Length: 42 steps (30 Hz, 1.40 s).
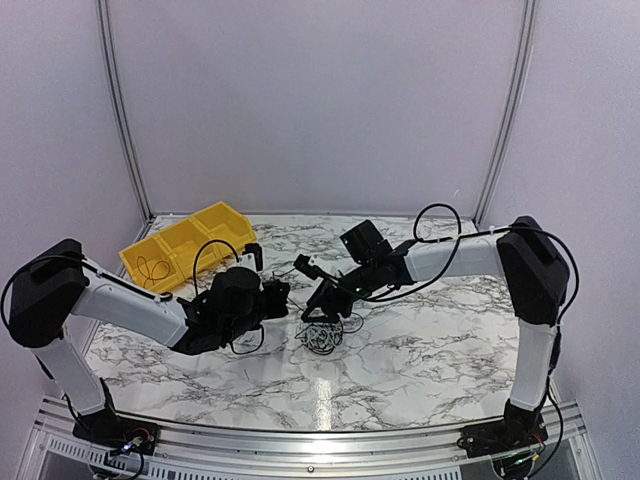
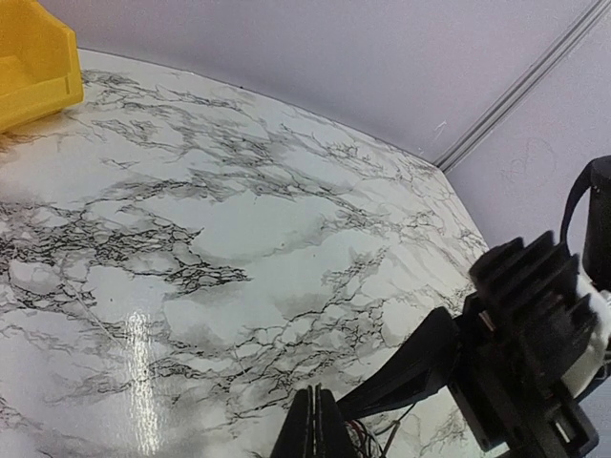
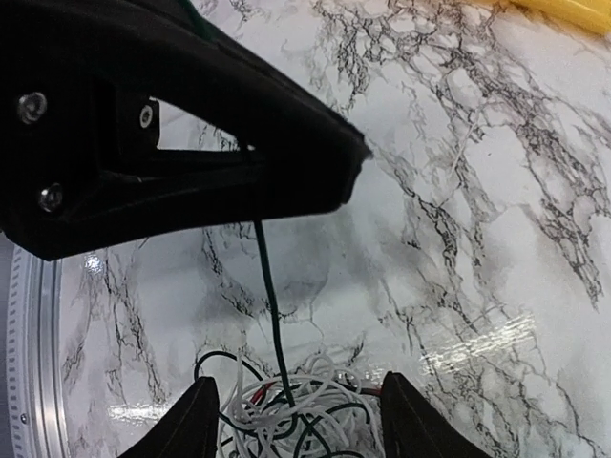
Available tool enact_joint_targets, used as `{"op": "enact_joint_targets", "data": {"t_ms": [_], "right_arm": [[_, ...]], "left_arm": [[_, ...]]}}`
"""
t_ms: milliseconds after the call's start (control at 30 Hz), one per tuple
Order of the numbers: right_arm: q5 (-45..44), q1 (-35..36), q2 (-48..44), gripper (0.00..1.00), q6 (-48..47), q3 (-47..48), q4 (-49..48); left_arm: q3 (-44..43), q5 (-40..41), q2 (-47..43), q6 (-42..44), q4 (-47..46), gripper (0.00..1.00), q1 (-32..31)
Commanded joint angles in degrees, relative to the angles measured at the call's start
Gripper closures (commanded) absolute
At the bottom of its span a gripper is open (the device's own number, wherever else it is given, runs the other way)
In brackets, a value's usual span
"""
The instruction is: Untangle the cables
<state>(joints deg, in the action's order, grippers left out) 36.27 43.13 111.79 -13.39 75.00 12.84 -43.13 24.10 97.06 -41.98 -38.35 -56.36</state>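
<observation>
Between the spread fingers of the right gripper (image 3: pixel 298 425) the cables (image 3: pixel 277 401) lie in a loose tangle on the marbled worktop (image 3: pixel 458 239), one dark strand rising taut to the left gripper (image 2: pixel 313 427) just above, pressed together on it, with a yellow bin (image 1: pixel 185 250) farther beyond that gripper.

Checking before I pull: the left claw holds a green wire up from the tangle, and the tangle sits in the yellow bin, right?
Not the bin. The tangle lies on the table, right of the bin, as the top view shows. The left claw does hold a green wire up from it.
</observation>
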Motion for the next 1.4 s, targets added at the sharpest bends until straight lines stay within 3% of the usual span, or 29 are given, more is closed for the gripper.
{"op": "enact_joint_targets", "data": {"t_ms": [0, 133, 233, 500, 700, 967, 1233, 1367], "right_arm": [[4.8, 0.7, 3.7, 0.44, 3.1, 2.5, -1.5], [3.3, 0.8, 6.1, 0.58, 4.8, 2.7, -2.0], [3.2, 0.7, 7.3, 0.73, 4.5, 2.5, -1.3], [3.8, 0.6, 8.5, 0.80, 3.9, 0.5, -1.0], [2.6, 0.7, 8.9, 0.73, 3.4, 1.2, 0.6], [2.3, 0.7, 8.5, 0.80, 2.7, 0.8, 1.3], [0.6, 0.5, 8.5, 0.78, 1.9, 1.0, 2.4], [-1.4, 0.5, 8.0, 0.69, 1.1, 1.0, 3.2]], "left_arm": [[0.2, 1.2, -0.5, -1.7, -2.1, 1.00, -0.1], [1.7, 3.1, -3.0, -1.9, -2.4, 1.00, -0.1], [3.0, 5.1, -7.7, 0.7, -2.3, 1.00, -0.1], [2.1, 9.9, -22.6, 16.1, -2.1, 1.00, -0.1], [-2.4, 11.6, -29.6, 24.8, 0.4, 1.00, -0.1], [-15.7, 13.0, -34.3, 38.2, 9.7, 1.00, -0.1], [-32.0, 13.5, -33.5, 46.5, 22.2, 1.00, -0.1], [-34.8, 13.3, -33.8, 48.4, 23.4, 1.00, -0.1]]}}
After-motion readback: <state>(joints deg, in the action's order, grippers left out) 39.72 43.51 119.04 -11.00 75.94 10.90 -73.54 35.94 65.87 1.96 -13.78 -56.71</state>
